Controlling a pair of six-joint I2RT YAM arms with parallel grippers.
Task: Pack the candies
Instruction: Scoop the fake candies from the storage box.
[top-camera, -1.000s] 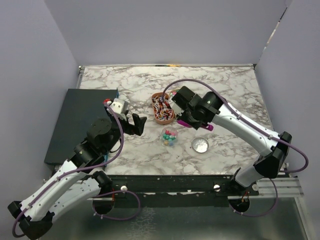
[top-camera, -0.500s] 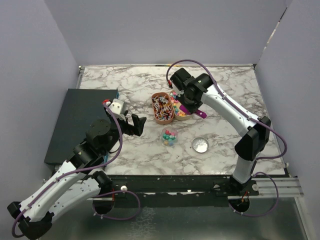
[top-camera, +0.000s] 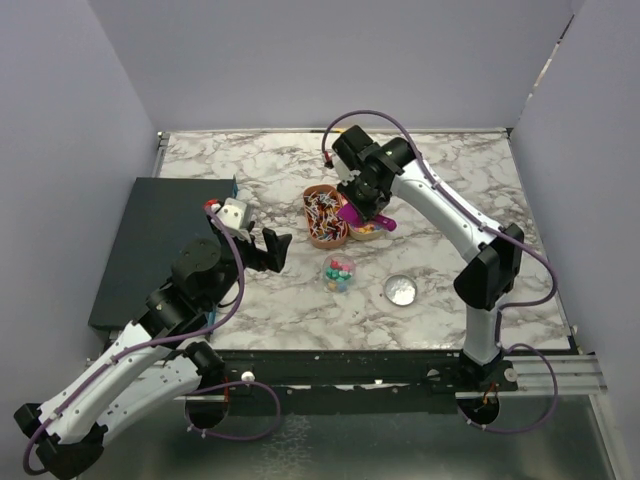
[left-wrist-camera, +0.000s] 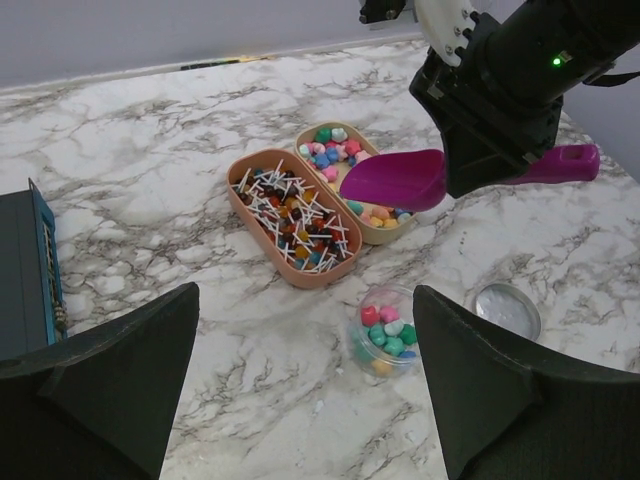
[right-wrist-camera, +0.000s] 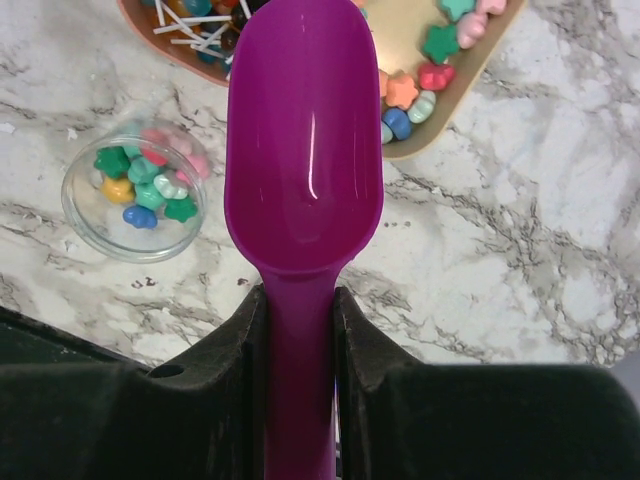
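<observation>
Two trays (left-wrist-camera: 305, 282), one scoop (left-wrist-camera: 395, 180), one jar (left-wrist-camera: 353, 338), one lid (left-wrist-camera: 505, 310), maybe thirty candies (left-wrist-camera: 330, 150).

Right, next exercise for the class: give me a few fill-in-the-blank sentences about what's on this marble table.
1. The right gripper grips a glossy purple plastic scoop whose bowl is ____.
2. The left gripper stands ____ and holds nothing.
3. The small clear round jar holds colourful candies; a round silver ____ lies beside it on the marble table.
Missing words: empty; open; lid.
</observation>
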